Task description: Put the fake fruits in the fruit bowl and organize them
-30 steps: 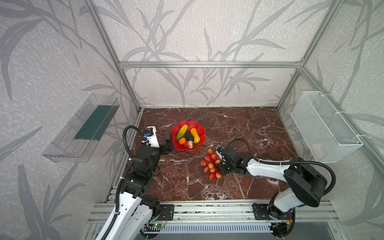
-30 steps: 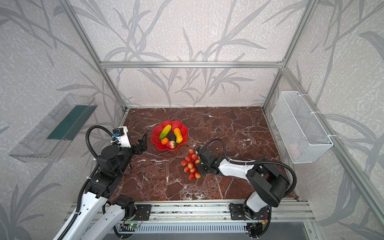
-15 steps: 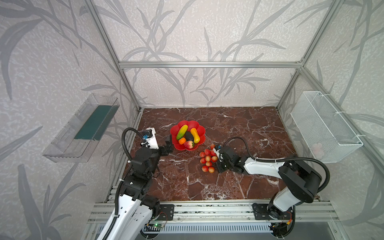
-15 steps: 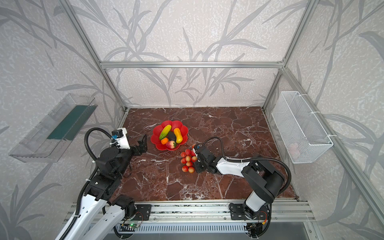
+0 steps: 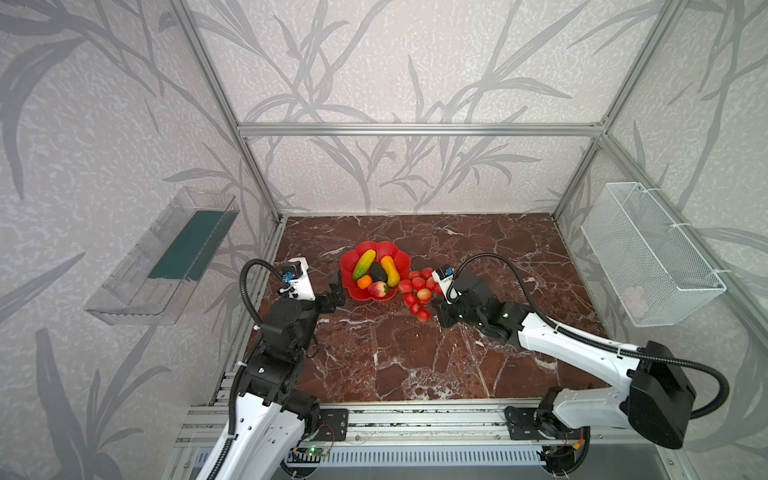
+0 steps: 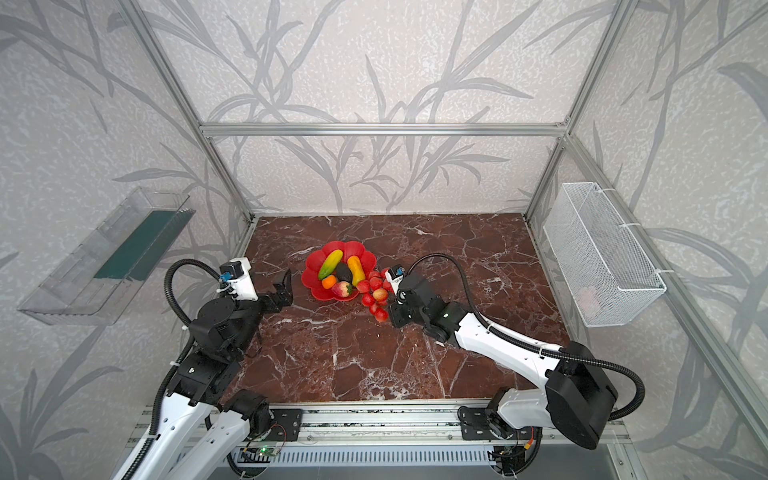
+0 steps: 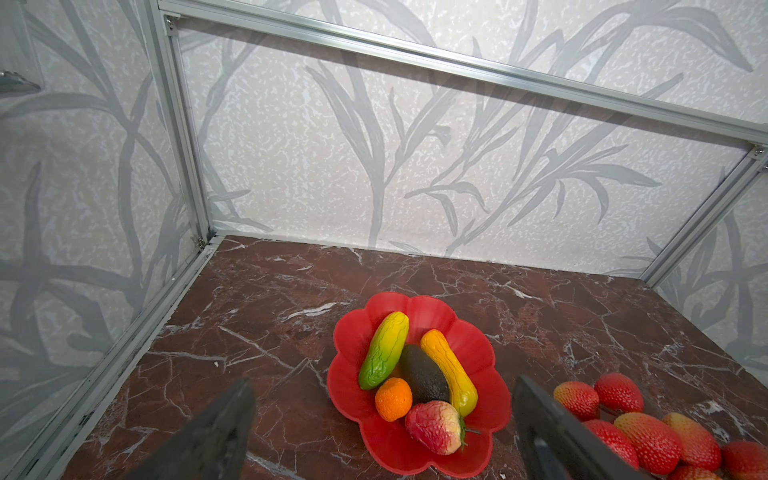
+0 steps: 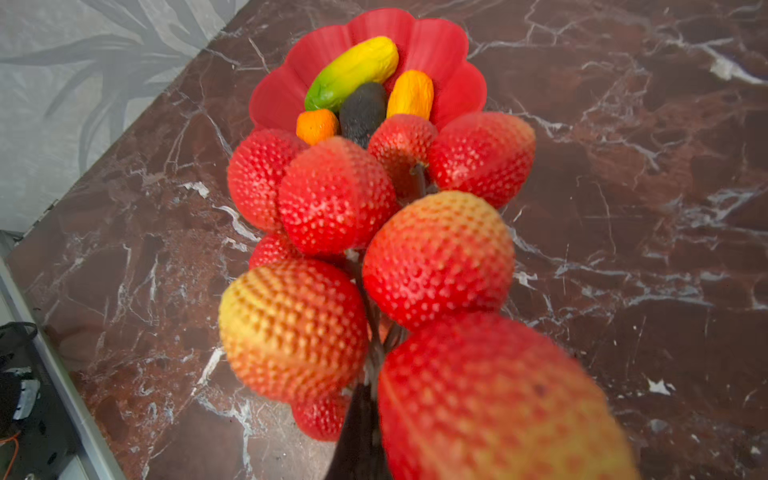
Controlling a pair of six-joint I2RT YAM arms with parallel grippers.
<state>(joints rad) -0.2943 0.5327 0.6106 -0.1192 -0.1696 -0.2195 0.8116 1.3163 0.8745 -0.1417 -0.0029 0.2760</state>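
Right gripper (image 8: 360, 411) clamped on berry bunch (image 5: 417, 291) stem, just beside fruit bowl (image 5: 399, 257) right rim, mid-table. Left gripper (image 5: 336, 289) jaws apart, near bowl's left rim.

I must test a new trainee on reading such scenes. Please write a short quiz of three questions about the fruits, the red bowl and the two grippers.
1. True or false: the bunch of berries lies wholly inside the fruit bowl.
2. How many fruits lie in the fruit bowl? A) three B) five C) seven
3. Fill in: the ___ gripper is shut on the bunch's stem.

Key:
1. False: it is held beside the bowl, not in it.
2. B: mango, gourd-like fruit, avocado, tangerine, peach.
3. Right: the right gripper holds it; the left gripper stands open, holding nothing.
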